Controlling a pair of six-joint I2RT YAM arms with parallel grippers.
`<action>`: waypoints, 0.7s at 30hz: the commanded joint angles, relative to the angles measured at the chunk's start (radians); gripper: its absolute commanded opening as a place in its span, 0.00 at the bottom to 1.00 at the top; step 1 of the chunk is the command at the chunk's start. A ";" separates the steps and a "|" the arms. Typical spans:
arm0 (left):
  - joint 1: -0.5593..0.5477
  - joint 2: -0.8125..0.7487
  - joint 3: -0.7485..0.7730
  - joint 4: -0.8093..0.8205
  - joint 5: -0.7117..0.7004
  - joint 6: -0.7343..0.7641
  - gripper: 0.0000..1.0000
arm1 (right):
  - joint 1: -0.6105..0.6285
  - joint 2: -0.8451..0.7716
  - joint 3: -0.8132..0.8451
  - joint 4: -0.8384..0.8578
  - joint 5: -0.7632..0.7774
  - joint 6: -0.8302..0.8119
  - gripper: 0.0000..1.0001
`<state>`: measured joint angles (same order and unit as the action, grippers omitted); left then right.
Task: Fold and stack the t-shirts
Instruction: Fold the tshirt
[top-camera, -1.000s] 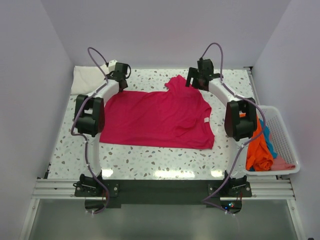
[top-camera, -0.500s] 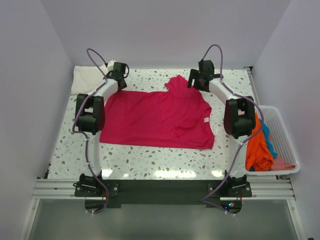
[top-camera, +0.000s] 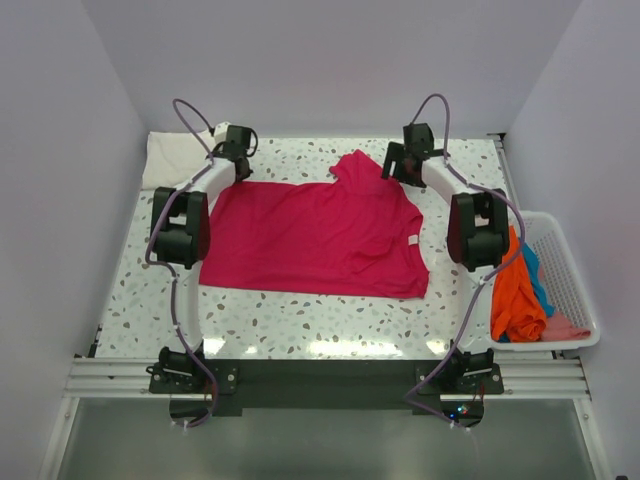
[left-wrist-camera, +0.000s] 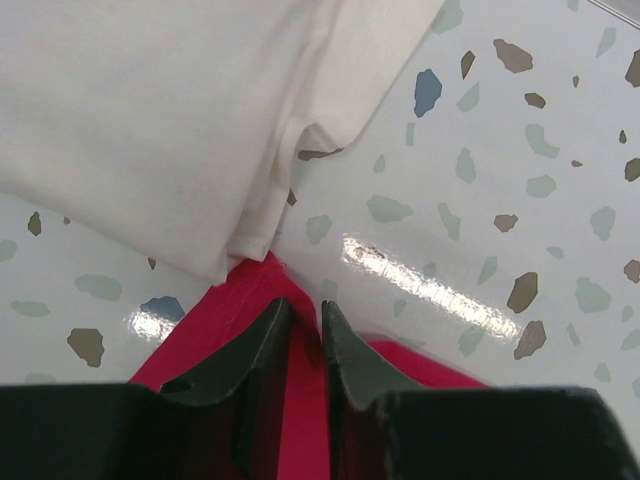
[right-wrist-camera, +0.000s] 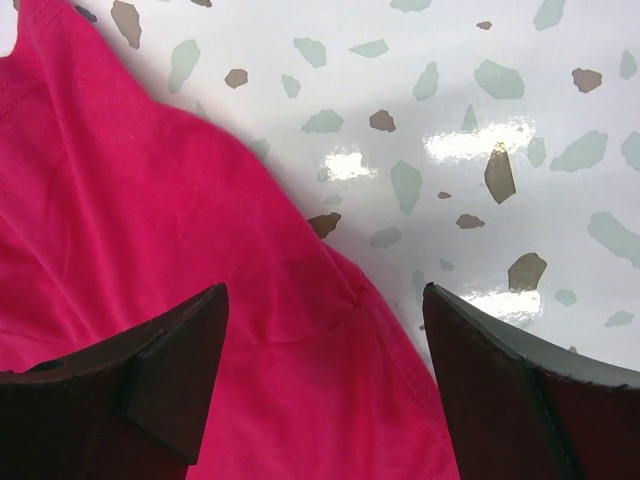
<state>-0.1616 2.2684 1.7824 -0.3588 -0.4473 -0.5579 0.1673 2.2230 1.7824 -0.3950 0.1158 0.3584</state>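
A magenta-red t-shirt (top-camera: 315, 237) lies spread on the speckled table. My left gripper (top-camera: 238, 150) is at its far left corner, shut on a pinch of the red cloth (left-wrist-camera: 290, 340), right beside a folded cream-white t-shirt (top-camera: 178, 155) that fills the upper left of the left wrist view (left-wrist-camera: 150, 110). My right gripper (top-camera: 400, 165) is open, hovering over the shirt's far right edge (right-wrist-camera: 200, 300), its fingers (right-wrist-camera: 170, 365) either side of a fold, touching nothing. Orange (top-camera: 515, 295), blue and pink t-shirts lie in the basket.
A white mesh basket (top-camera: 575, 285) stands at the table's right edge, beside the right arm. The cream shirt lies in the far left corner against the back wall. White walls close in the table on three sides.
My right gripper has shifted a little to the right and down along the shirt's far edge. The left gripper has closed further, and the shirt looks unchanged.
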 joint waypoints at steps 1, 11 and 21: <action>0.022 0.011 0.048 0.011 0.007 -0.008 0.23 | -0.002 0.013 0.054 0.010 -0.004 -0.004 0.81; 0.034 -0.001 0.051 0.012 0.015 0.000 0.09 | -0.003 0.033 0.045 -0.004 0.002 0.019 0.50; 0.039 -0.018 0.049 0.026 0.022 0.009 0.04 | -0.012 0.055 0.052 -0.024 -0.002 0.031 0.36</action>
<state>-0.1375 2.2765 1.7920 -0.3607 -0.4259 -0.5568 0.1623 2.2658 1.7966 -0.4049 0.1123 0.3801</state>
